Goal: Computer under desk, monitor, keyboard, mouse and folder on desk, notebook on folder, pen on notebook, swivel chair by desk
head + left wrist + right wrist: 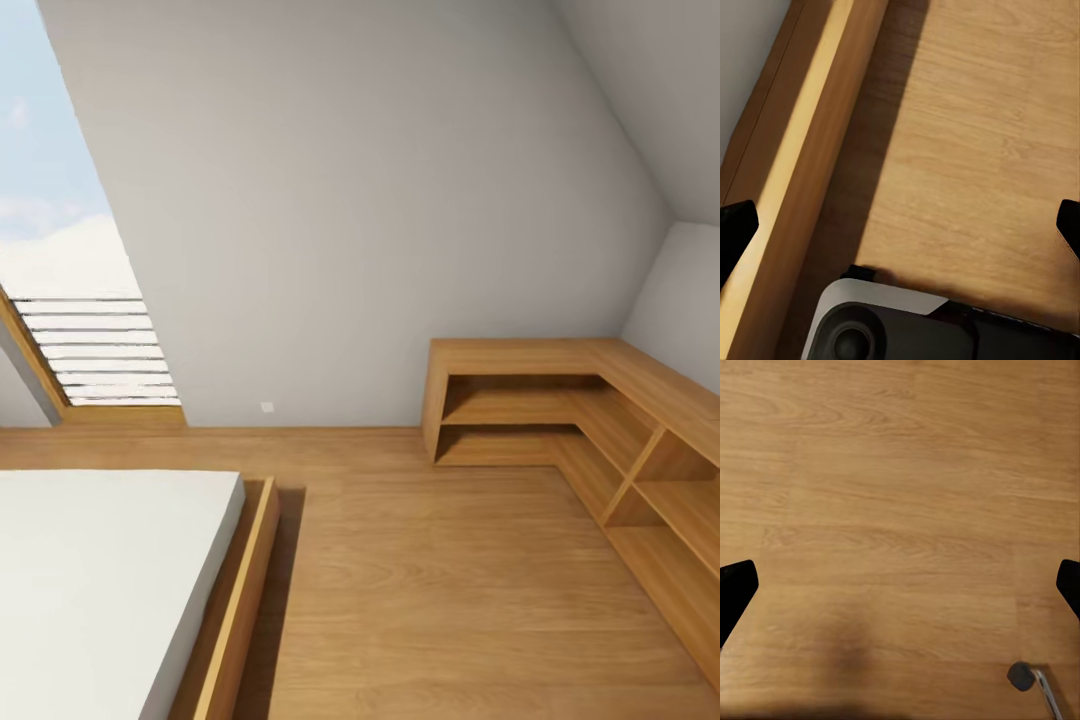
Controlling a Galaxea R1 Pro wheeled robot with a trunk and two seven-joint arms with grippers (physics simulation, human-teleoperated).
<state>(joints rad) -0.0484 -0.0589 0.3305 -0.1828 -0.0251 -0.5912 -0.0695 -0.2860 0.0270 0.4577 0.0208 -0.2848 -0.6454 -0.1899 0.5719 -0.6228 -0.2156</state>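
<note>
A pale sloped wall [380, 200] rises over a warm wood plank floor [430, 600], with a slanted window [60, 250] showing blue sky and white slats, a white-topped bed [90, 580] in a wooden frame, and a low L-shaped open wooden shelf [590, 420] filling the corner.

The bed [100, 580] runs off the head view's left and lower edges, and the corner shelf unit [600, 420] off its right edge. A small pale square [267, 407] low on the wall is too small to identify. In each wrist view, picture edges cut off dark fingertips [735, 229] [735, 592]. A chrome caster [1024, 676] is partly cropped.
</note>
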